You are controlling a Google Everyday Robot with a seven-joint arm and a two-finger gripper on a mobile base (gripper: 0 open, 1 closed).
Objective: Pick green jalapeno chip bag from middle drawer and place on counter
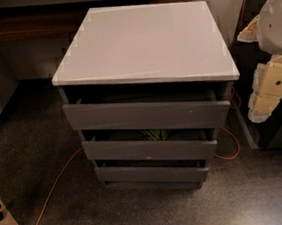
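Floor [141,215], dark and speckled, spreads beneath the grey cabinet. The counter [144,44] is a glossy white square slab that overhangs the cabinet sides. A dark wooden shelf [21,25] runs behind its back left corner. Under the front edge sit three grey drawer fronts, each with a dark gap above it: the top drawer [146,115], the middle drawer [150,149] and the bottom drawer [152,173]. The gripper [271,88], pale cream and white, hangs off the counter's right edge, just beyond the front right corner and apart from the cabinet; it is wide open. The green jalapeno chip bag [156,133] lies inside the middle drawer, below the midpoint of the front edge, only a green sliver showing. An orange cable [53,189] trails past the front left corner.
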